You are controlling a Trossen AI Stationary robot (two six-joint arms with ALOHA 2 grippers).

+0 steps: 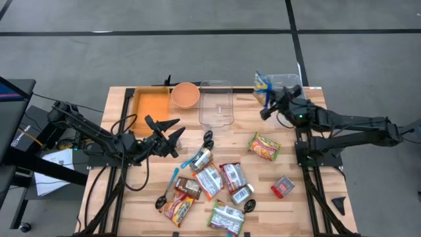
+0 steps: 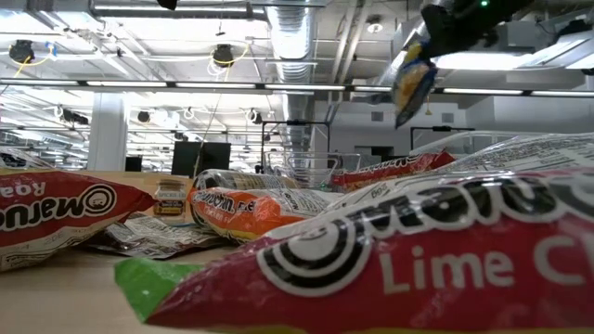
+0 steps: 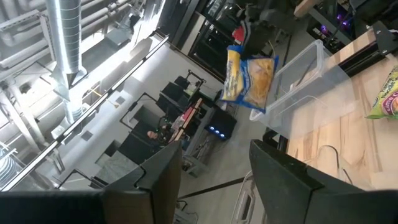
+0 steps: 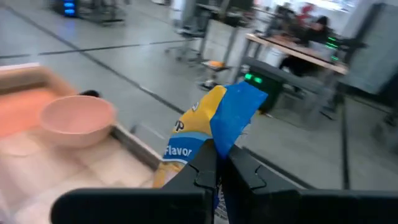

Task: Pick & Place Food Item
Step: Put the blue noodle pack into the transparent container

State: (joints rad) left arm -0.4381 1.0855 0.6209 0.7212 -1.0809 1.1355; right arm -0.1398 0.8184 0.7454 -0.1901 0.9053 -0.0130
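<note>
At the table's far right corner, the right gripper (image 1: 266, 105) hangs above the wood w/ its fingers pressed together on the top edge of a noodle bag (image 1: 263, 84). In the right wrist view the two dark fingers pinch the bag (image 4: 214, 134) at its blue seam, no gap between them. The bag is yellow and blue, w/ the word "Flavor" on the front; it is crinkled and hangs down free from the grip, touching nothing else. It is in the air just beside a clear bin (image 1: 287, 79) at that corner; I cannot tell if it is over the bin or only next to it. In the low view the bag (image 2: 411, 82) dangles high over the other packets.

The left gripper (image 1: 168, 136) waits over the left-middle of the table, fingers apart, holding nothing.

Also on the table: an orange tray (image 1: 151, 105) at the far left, a pink bowl (image 1: 185, 94) just beside it, a second clear bin (image 1: 216, 103) in the far middle, and a pile of noodle packets (image 1: 210, 181) w/ small items in the near middle. One packet (image 1: 264, 146) lies apart, on the right.
</note>
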